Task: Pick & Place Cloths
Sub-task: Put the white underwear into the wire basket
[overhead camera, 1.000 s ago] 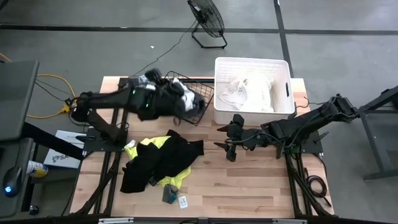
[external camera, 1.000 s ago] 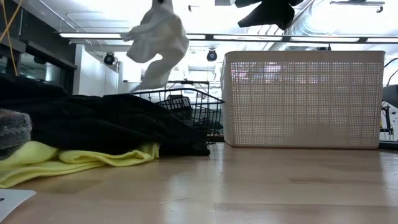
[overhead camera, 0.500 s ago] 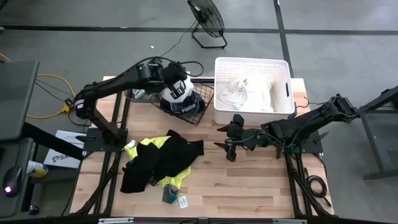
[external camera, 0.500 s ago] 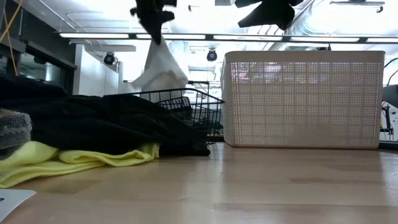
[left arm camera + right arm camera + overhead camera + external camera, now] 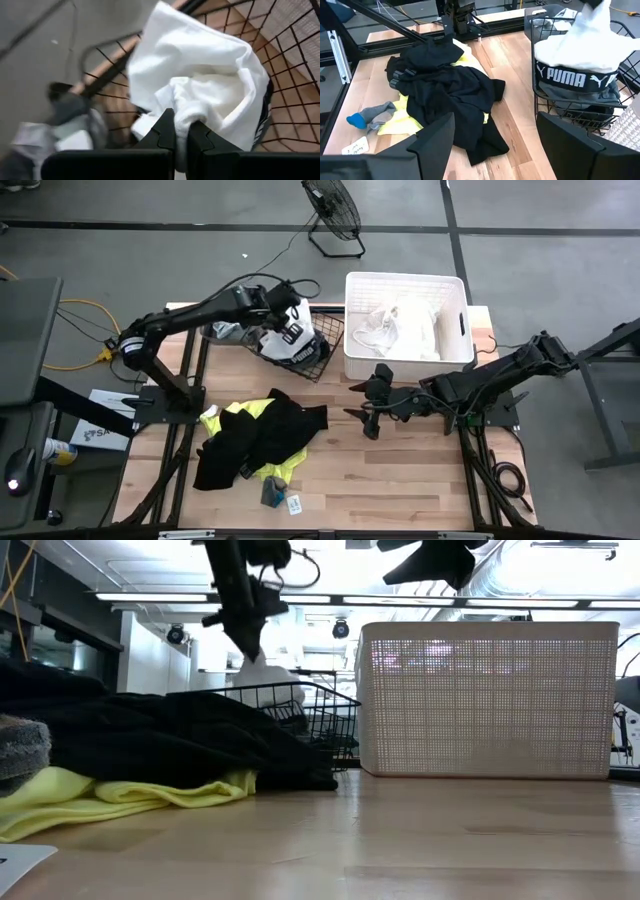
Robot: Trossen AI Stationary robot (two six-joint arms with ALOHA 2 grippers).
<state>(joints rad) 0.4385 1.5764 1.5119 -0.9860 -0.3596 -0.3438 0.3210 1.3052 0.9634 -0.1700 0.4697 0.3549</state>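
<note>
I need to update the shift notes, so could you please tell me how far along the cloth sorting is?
Done: white cloths already lie in the white tub. In hand: the left claw is shut on a white garment with a black waistband, lowering it into the black wire basket. Left: a pile of black and neon yellow cloths on the table, plus a grey sock. The right claw waits open above the table.

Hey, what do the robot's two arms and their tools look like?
Both arms are dark, jointed and slim. The left tool has two flat black fingers. The right tool has broad, angular black fingers. No markings are visible.
</note>
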